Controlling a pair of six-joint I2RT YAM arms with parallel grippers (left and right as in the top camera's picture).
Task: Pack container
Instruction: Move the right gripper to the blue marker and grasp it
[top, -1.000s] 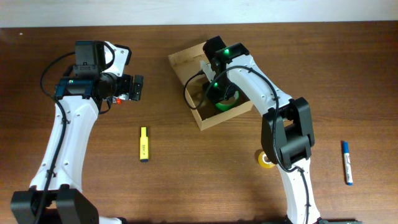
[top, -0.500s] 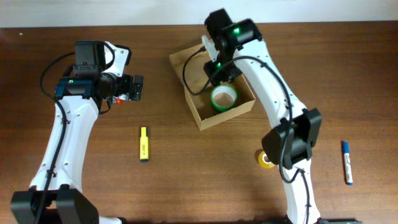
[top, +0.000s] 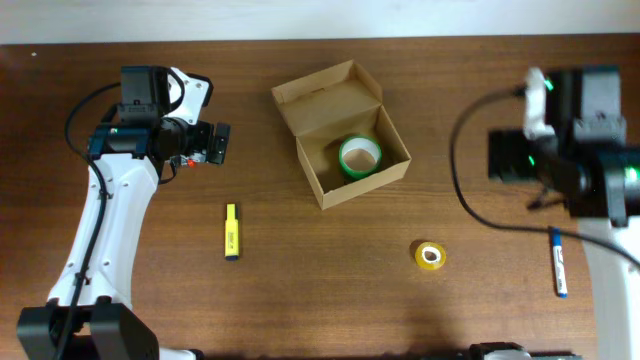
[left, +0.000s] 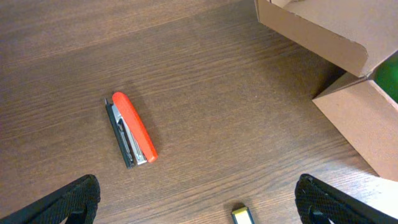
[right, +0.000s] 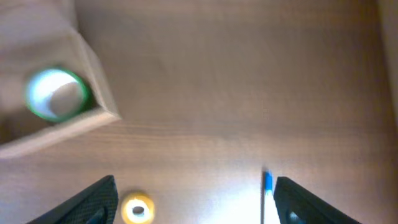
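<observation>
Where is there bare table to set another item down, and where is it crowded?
Free: wood between yellow highlighter and yellow tape roll, below the container; also right of the container. Crowded: around the left gripper and red stapler.

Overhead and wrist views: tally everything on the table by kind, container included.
Tape rolls: 2 (green tape roll inside the container, yellow tape roll outside it)
Markers: 2 (yellow highlighter, blue marker)
Staplers: 1 (red stapler)
Containers: 1
Total: 6
</observation>
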